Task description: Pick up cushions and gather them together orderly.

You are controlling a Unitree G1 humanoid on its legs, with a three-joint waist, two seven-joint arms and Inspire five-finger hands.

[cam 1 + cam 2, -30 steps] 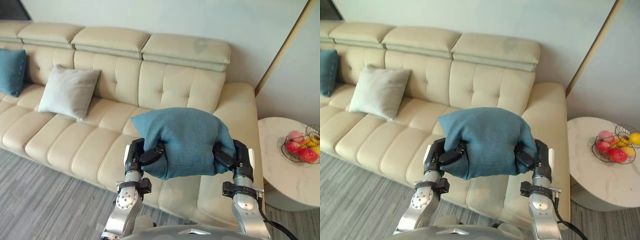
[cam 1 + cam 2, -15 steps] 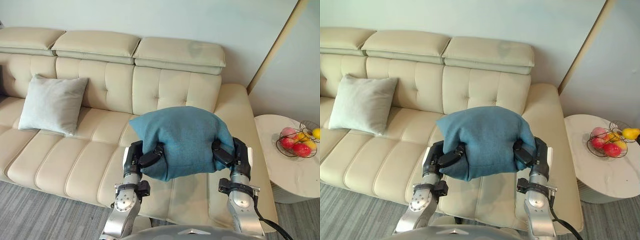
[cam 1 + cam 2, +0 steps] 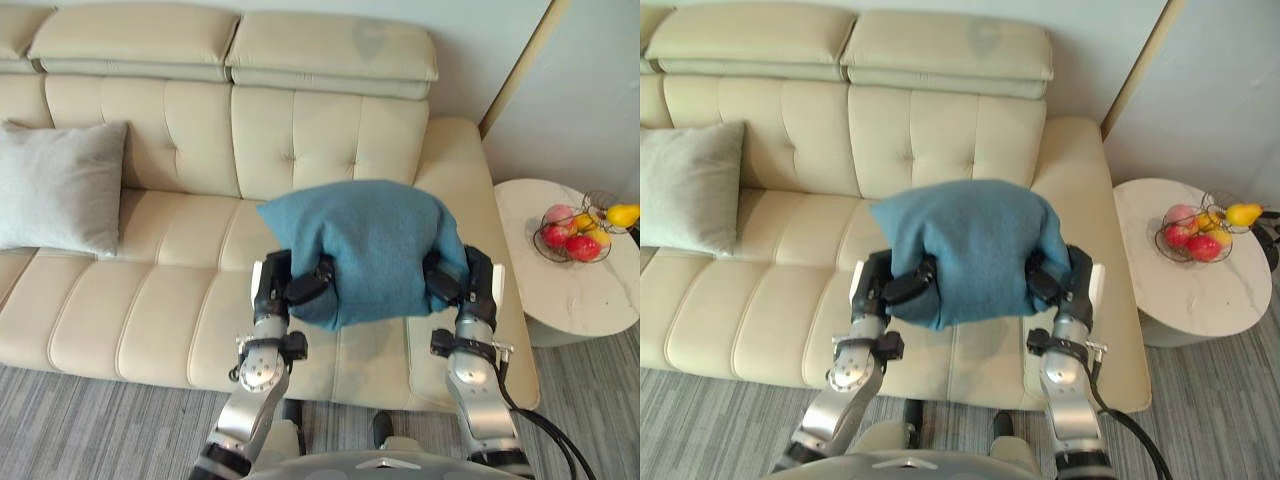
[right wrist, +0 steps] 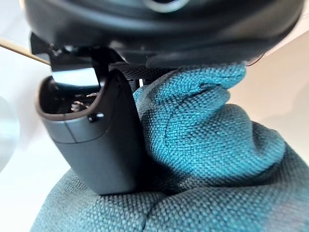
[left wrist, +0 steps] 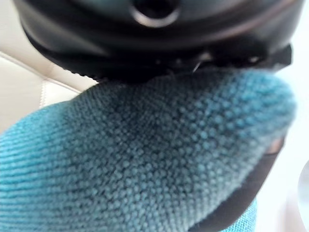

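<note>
A teal cushion (image 3: 368,248) hangs in the air in front of me, over the right end of the cream sofa (image 3: 170,300). My left hand (image 3: 285,288) grips its left side and my right hand (image 3: 458,283) grips its right side, fingers curled into the cloth. The right wrist view has the thumb (image 4: 99,137) pressed into the teal fabric (image 4: 207,159). Up close in the left wrist view lies teal weave (image 5: 145,174). A light grey cushion (image 3: 55,185) leans against the sofa back at the far left.
A round white side table (image 3: 590,290) stands to the right of the sofa, with a wire basket of fruit (image 3: 575,232) on it. Grey wood-look floor (image 3: 90,430) runs along the sofa's front. A pale wall (image 3: 590,90) rises behind.
The camera has swung right and down: the sofa and grey cushion slid left in the picture and the far teal cushion left the view. Both hands keep hold of the teal cushion.
</note>
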